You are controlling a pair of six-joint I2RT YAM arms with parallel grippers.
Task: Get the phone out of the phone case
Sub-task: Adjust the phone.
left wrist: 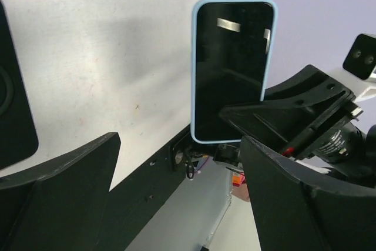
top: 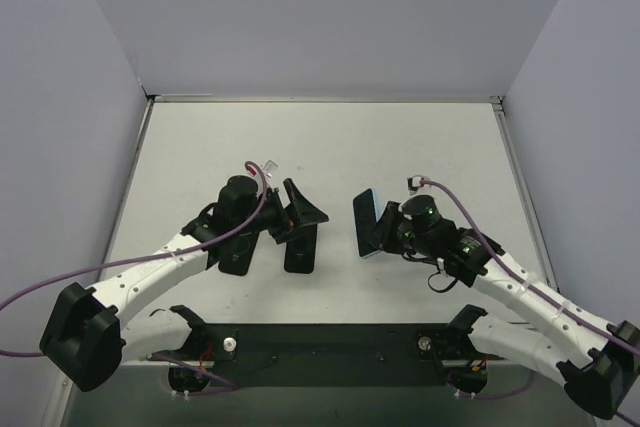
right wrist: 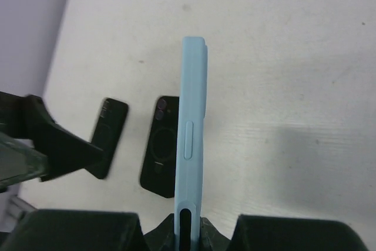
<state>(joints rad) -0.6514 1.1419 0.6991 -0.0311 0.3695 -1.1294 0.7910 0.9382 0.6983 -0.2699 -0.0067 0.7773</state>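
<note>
The phone, dark screen, sits inside a light-blue case [top: 367, 221]. My right gripper [top: 386, 229] is shut on the case's lower end and holds it upright above the table. In the right wrist view the case [right wrist: 192, 139] stands edge-on between the jaws of the right gripper [right wrist: 191, 234]. In the left wrist view the phone screen [left wrist: 230, 69] faces the camera, with the blue rim around it. My left gripper [top: 303, 205] is open and empty, a short way left of the phone; its fingers [left wrist: 64, 186] are spread wide.
Two black phone-shaped cases lie flat on the table below the left gripper: one [top: 300, 247] [right wrist: 160, 145] with a ring mark on its back, another [top: 237, 253] [right wrist: 110, 136] further left. Grey walls enclose the white table [top: 330, 137].
</note>
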